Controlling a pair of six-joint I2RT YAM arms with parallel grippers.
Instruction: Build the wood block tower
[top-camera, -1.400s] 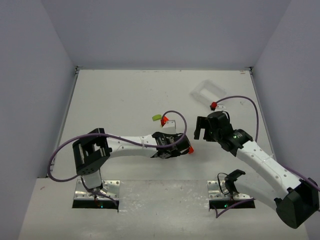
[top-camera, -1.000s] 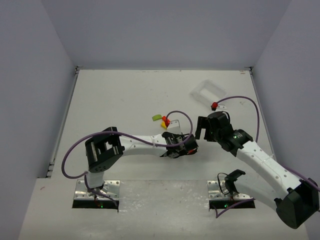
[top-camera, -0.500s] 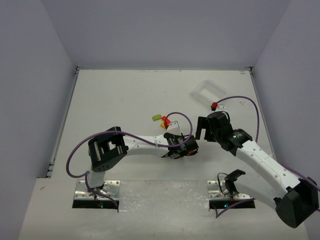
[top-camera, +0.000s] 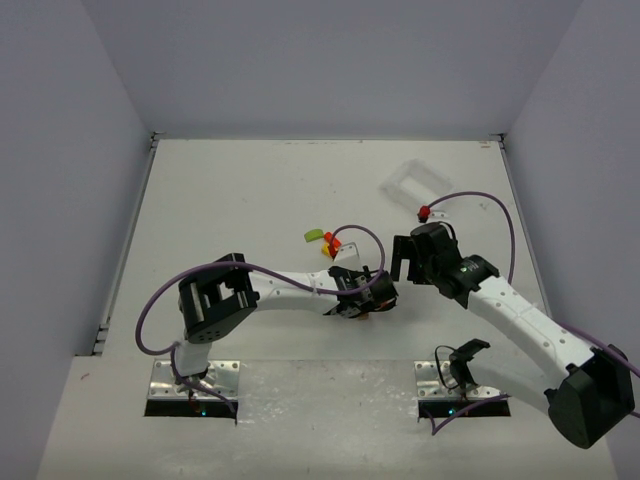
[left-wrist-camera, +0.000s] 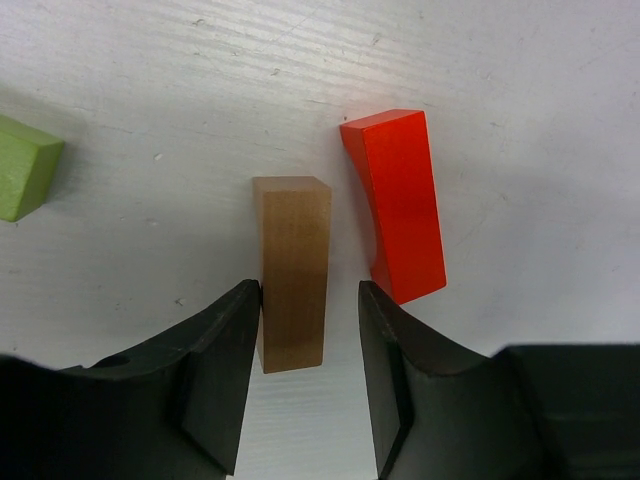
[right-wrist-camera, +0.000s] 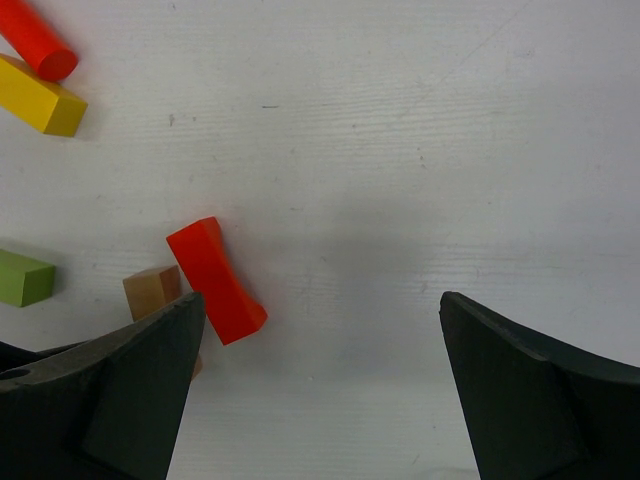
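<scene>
We are starting at the left gripper (left-wrist-camera: 308, 285). Its dark fingers (left-wrist-camera: 222, 372) are standing parted around the near end of a plain tan rectangular wooden block (left-wrist-camera: 292, 262), which is lying flat on the white counter (left-wrist-camera: 520, 90). One finger is touching the block's side and the other is standing just clear of it, so the jaws are released, not clamping. A red wooden block with one hollowed side (left-wrist-camera: 398, 200) is lying just beside the tan block without touching it. A green wooden block (left-wrist-camera: 22, 178) is being cut off by the picture's edge.

The right gripper (right-wrist-camera: 318, 296) is hanging wide open, with nothing between its fingers (right-wrist-camera: 535, 390). Its camera is showing what the left wrist is missing: a yellow rectangular wooden block (right-wrist-camera: 40, 96) and a red wooden cylinder (right-wrist-camera: 35, 45). They are lying close together, and we cannot tell whether they are touching.

From above, the pieces of the wood block tower (top-camera: 327, 243) are lying as a loose scatter near the middle of the counter, not stacked. In that view the left wrist is hiding the tan block and the fingers, and the coloured pieces are too small to separate cleanly. Only this view is showing the white rectangular plastic tray (top-camera: 415, 183), lying toward the far right corner.
</scene>
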